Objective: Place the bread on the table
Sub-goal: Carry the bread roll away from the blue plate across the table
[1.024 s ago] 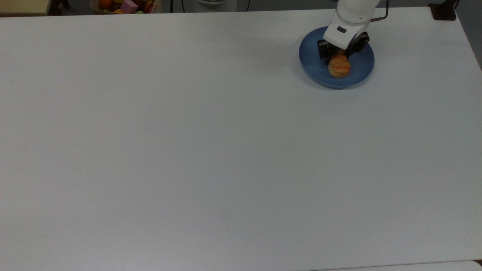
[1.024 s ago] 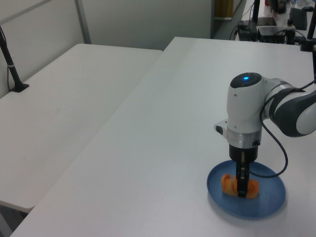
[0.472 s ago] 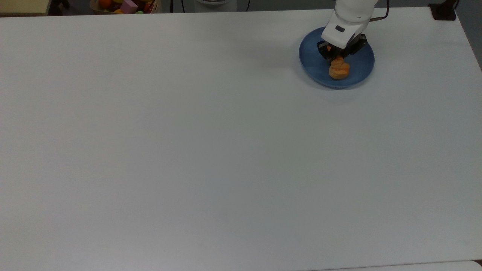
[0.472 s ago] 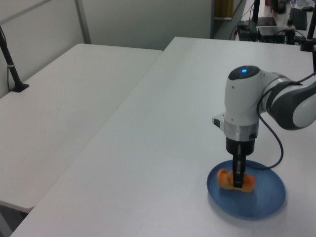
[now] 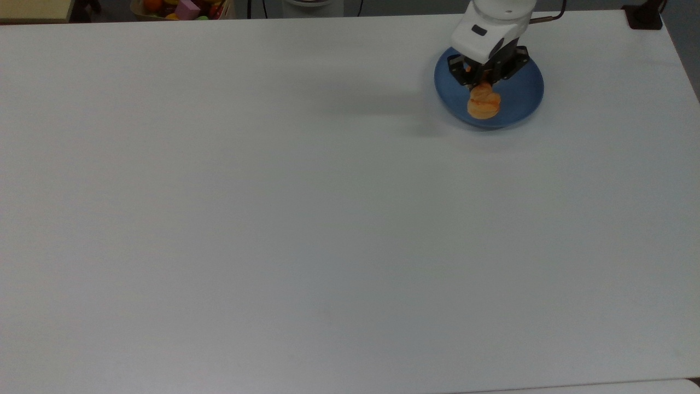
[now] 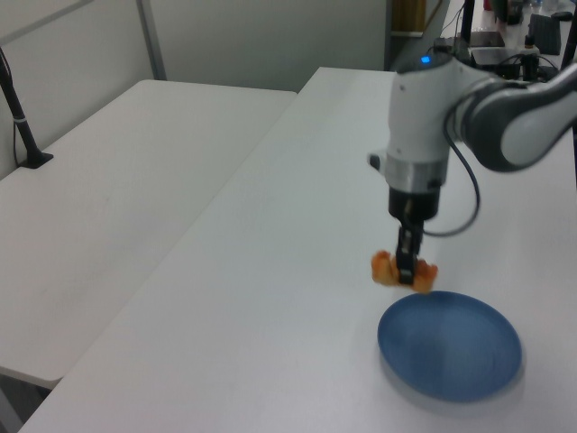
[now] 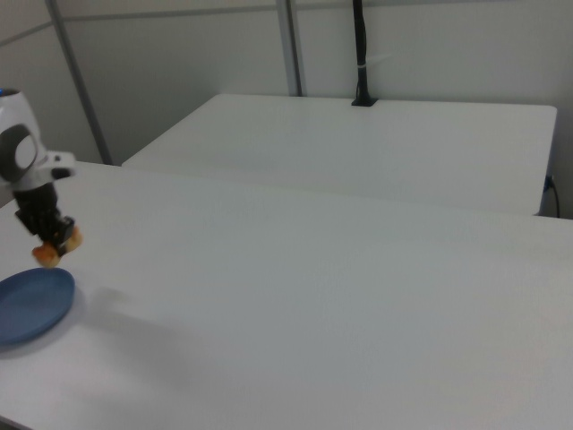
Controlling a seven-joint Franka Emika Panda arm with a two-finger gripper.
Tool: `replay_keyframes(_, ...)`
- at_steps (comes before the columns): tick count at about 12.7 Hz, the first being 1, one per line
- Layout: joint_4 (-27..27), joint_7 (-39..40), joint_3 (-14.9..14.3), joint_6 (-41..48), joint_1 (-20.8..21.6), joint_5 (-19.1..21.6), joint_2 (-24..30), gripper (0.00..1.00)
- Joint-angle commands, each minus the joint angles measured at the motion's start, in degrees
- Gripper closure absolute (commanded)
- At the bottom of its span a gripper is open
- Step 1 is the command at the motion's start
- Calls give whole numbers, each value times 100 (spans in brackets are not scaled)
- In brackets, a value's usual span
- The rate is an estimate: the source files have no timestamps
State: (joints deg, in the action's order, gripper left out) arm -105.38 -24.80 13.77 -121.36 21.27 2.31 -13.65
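Nearest in the left view lies the blue plate (image 6: 450, 345), now bare, its whole dish showing. Half a second ago my fingers were down inside it with the bread resting on the blue surface; since then I have risen and drifted toward the left view's left, and the bread came with me.

Just past the plate's far-left rim, my gripper (image 6: 407, 268) hangs in the air with its 2 fingers pinching the bread (image 6: 403, 271) across its middle, an orange lump sticking out on each side of the dark fingers. The right view confirms the lift: the bread (image 7: 51, 250) sits clear above the plate (image 7: 32, 305), touching nothing but me. From the top view the roll (image 5: 483, 103) overlaps the plate's (image 5: 519, 96) left half, which I take to be height rather than contact.

Beyond stretches the table (image 6: 297, 216), broad and white. The pick looks done and the grasp seems firm. What remains, I judge, is carrying the bread sideways past the rim, lowering it onto the white surface and letting go.
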Motion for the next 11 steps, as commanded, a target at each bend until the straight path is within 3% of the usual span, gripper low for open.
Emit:
replay_keyframes(1,990,702,-93,700,-622,-21,-172,75)
replay_keyframes(4,1790,1090,-286,973,-1027,-64,-514,75)
replay_keyframes(6,2423,1415,-637,1149,-1037,-91,-927,75)
replay_keyframes(11,3286,2336,-1288,1115,-1098,-100,-1640,72)
